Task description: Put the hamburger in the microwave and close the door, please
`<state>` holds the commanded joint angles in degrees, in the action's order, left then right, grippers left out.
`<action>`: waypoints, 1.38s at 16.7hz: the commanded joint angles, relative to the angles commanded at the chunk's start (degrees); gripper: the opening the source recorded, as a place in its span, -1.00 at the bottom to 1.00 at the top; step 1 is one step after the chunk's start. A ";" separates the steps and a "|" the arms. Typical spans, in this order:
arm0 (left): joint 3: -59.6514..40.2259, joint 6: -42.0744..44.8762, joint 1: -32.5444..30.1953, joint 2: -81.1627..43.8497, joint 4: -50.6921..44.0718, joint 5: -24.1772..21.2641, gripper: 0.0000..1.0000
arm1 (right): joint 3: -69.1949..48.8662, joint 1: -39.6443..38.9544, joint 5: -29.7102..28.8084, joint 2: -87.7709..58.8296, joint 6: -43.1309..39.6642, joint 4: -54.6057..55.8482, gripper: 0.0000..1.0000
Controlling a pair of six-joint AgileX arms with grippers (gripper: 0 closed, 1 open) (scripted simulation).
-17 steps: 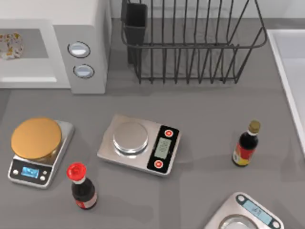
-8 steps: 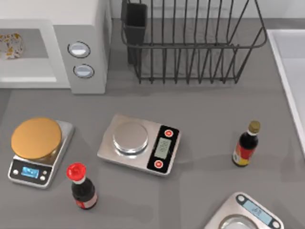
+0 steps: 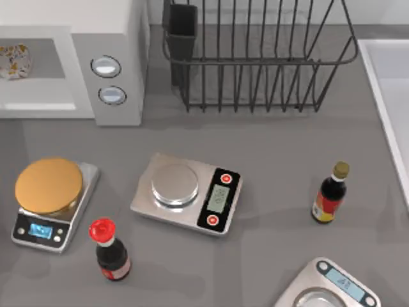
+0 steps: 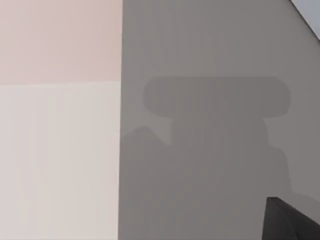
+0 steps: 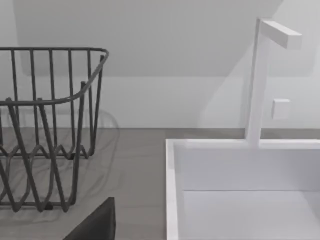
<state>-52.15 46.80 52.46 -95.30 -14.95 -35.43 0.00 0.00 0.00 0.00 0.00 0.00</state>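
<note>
The hamburger (image 3: 13,61) lies inside the grey cavity of the microwave (image 3: 118,25), at the far left corner of the worktop (image 3: 275,147). The microwave's two round silver knobs (image 3: 106,66) sit one above the other on its front panel, to the right of the cavity. The cavity is open to view from above; I cannot tell where the door stands.

To the right of the microwave, along the far edge, stands a black wire rack (image 3: 255,57) with a dark cup-like holder (image 3: 181,29) at its left end. A white sink (image 5: 240,190) with a white tap (image 5: 262,80) sits at the right edge of the worktop.

On the near left, a golden-brown disc (image 3: 48,185) rests on a small scale (image 3: 38,230). A red-capped sauce bottle (image 3: 110,251) stands just right of it. A silver scale (image 3: 188,192) with red buttons lies in the middle, its pan bare. A dark bottle with a gold cap (image 3: 330,193) stands to the right, and another scale (image 3: 332,288) sits at the near edge.

Whether either pincer is spread or closed cannot be told.
</note>
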 joint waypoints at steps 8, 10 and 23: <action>9.23 -4.33 -2.04 5.47 3.45 1.56 -1.00 | 0.00 0.00 0.00 0.00 0.00 0.00 1.00; 9.22 -4.28 -1.74 5.20 3.33 1.39 -1.00 | 0.00 0.00 0.00 0.00 0.00 0.00 1.00; 22.23 -17.82 -9.23 22.04 4.92 6.56 -1.00 | 0.00 0.00 0.00 0.00 0.00 0.00 1.00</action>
<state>-29.91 28.98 43.23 -73.26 -10.04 -28.87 0.00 0.00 0.00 0.00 0.00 0.00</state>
